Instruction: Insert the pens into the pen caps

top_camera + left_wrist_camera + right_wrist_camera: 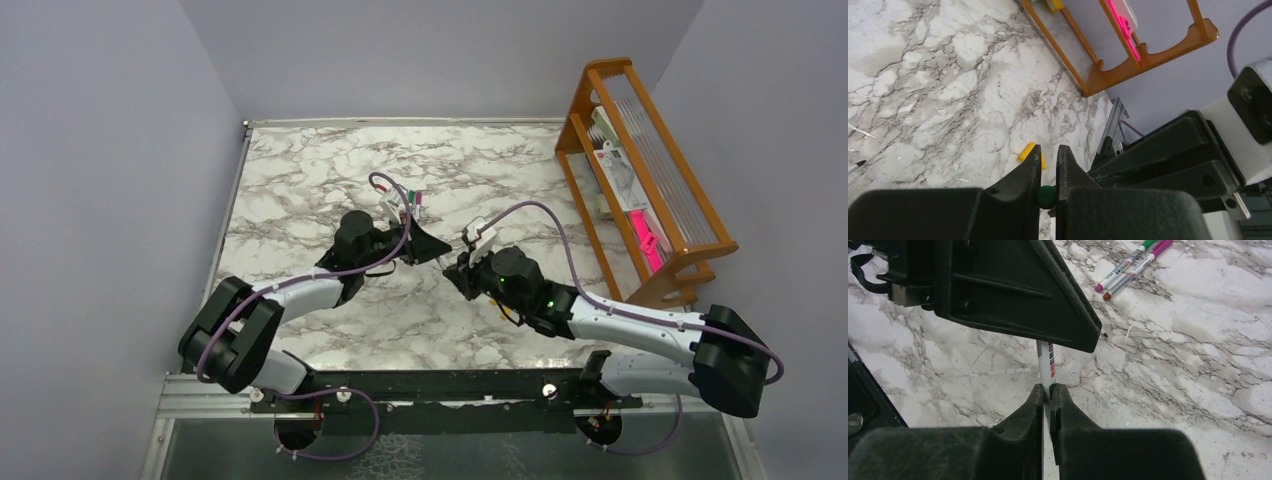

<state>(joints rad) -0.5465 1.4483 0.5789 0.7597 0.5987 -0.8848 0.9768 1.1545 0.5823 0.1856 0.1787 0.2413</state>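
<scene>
My left gripper (1050,150) is shut on the green end of a pen, which sits pinched between both fingers well behind the tips. A yellow pen cap (1029,152) lies on the marble just past the left fingertip. My right gripper (1048,388) is shut on the same thin silvery-white pen (1047,365), which points away towards the left gripper (1023,290); the pen's far end is hidden behind it. In the top view the left gripper (428,247) and the right gripper (463,270) meet tip to tip at mid-table. Two capped pens (1133,267), one green and one magenta, lie side by side farther back.
A wooden rack (640,170) with packets in it stands along the right edge of the marble table (300,180). It also shows in the left wrist view as the rack (1148,55). Grey walls close in the left, back and right sides.
</scene>
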